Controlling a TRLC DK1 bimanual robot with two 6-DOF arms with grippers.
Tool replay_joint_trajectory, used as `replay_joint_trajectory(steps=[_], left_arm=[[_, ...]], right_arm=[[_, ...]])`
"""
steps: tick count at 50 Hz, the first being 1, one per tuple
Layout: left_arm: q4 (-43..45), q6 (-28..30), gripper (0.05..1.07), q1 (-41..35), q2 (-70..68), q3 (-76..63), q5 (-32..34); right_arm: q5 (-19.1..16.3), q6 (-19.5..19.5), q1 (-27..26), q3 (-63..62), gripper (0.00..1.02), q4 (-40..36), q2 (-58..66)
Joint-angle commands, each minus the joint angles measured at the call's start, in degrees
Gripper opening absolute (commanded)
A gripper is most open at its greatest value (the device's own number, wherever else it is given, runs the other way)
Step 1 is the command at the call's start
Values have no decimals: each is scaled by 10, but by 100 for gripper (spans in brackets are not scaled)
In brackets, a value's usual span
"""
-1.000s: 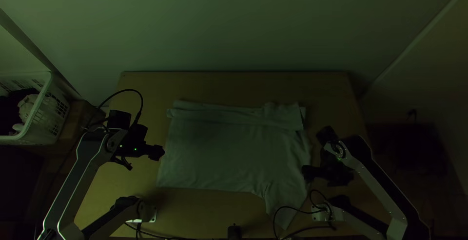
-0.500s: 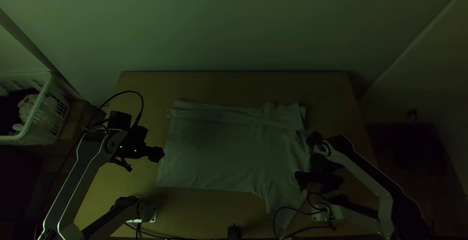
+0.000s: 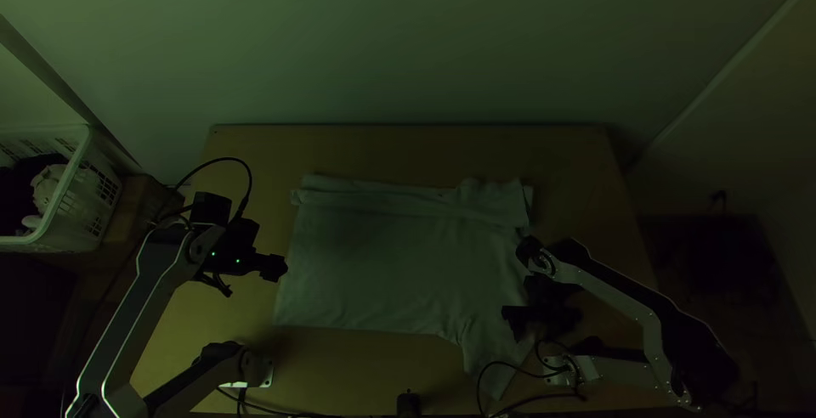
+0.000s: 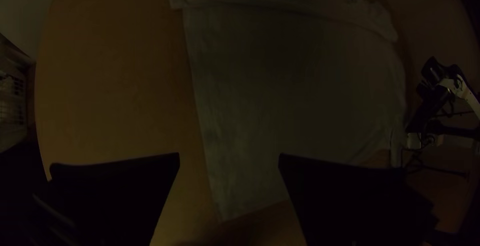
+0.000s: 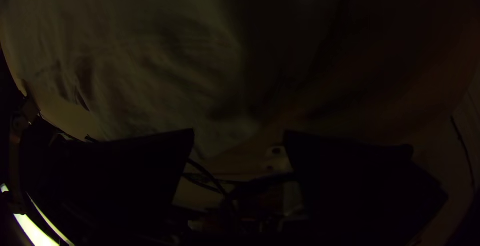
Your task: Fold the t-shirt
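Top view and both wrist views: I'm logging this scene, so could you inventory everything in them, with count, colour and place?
T-shirt: one, pale, spread mid-table, far edge folded over in a band
Table: one, light wood, under the t-shirt
Basket: one, white, beyond the table's left side
Cloth items: count unclear, pale and dark, in the basket
Wall: one, pale, behind the table
Small object: one, black, at the near edge
Cables: several, black, by the arms
Left arm, right arm: two, silver-grey and black, one each side
Left jaws: one pair, black, apart, by the t-shirt's left edge
Right jaws: one pair, black, apart, near its right sleeve
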Motion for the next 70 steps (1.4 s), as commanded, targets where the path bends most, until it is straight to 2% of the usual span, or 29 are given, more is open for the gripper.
replay_joint_trajectory(steps=[1, 4, 8, 15, 17, 27, 31, 41, 45, 56, 70], left_arm=[[4, -8, 101, -2, 13, -17, -1], [8, -9, 101, -2, 16, -18, -2], [11, -9, 101, -2, 18, -17, -3], [16, -5, 101, -2, 25, -17, -5], [16, -2, 101, -2, 27, -17, -5], [12, 25, 102, -3, 29, -15, -22], [5, 40, 102, -3, 29, -12, -32], [-46, 95, 102, -11, 28, -6, -34], [-67, 116, 102, -22, 29, -19, -56], [-75, 128, 102, -45, 56, -65, -93], [-64, 128, 102, -70, 103, -110, -107]], right_arm=[[-8, -3, 21, -17, 65, 1, 10], [-7, -3, 26, -16, 61, 1, 12], [-5, -5, 30, -14, 50, 8, 11], [6, -6, 32, -17, 17, 41, -4], [8, -6, 31, -18, 11, 46, -7], [9, -6, 32, -18, 11, 47, -7], [17, -7, 36, -18, 3, 56, -12], [19, -5, 37, -19, 3, 59, -17], [19, -3, 37, -18, 3, 59, -17], [20, -3, 37, -17, 3, 59, -24], [21, -3, 36, -18, 3, 64, -26]])
